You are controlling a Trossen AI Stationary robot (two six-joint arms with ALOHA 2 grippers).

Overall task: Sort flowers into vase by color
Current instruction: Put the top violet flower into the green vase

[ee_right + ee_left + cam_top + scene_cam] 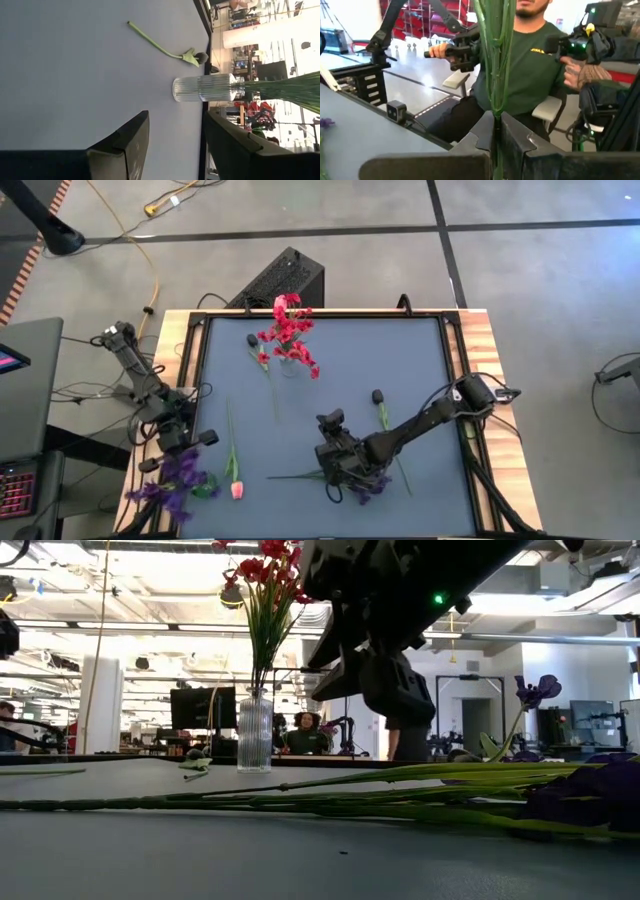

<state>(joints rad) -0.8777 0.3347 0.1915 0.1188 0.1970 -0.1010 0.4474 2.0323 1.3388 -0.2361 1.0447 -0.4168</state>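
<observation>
Green stems sit clamped in the left gripper, seen only at its wrist; the right gripper gapes empty over the mat near the vase.

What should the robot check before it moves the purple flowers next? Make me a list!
1. Left gripper shut on green stems: ok.
2. Those stems belong to the purple bunch at the table's left front corner: cannot tell for sure.
3. Right gripper open and holding nothing: ok.
4. Glass vase upright: ok.
5. That vase holds red flowers, so it is wrong for purple: not ok.
6. Pink tulip lies close beside the left gripper's path: ok.
</observation>
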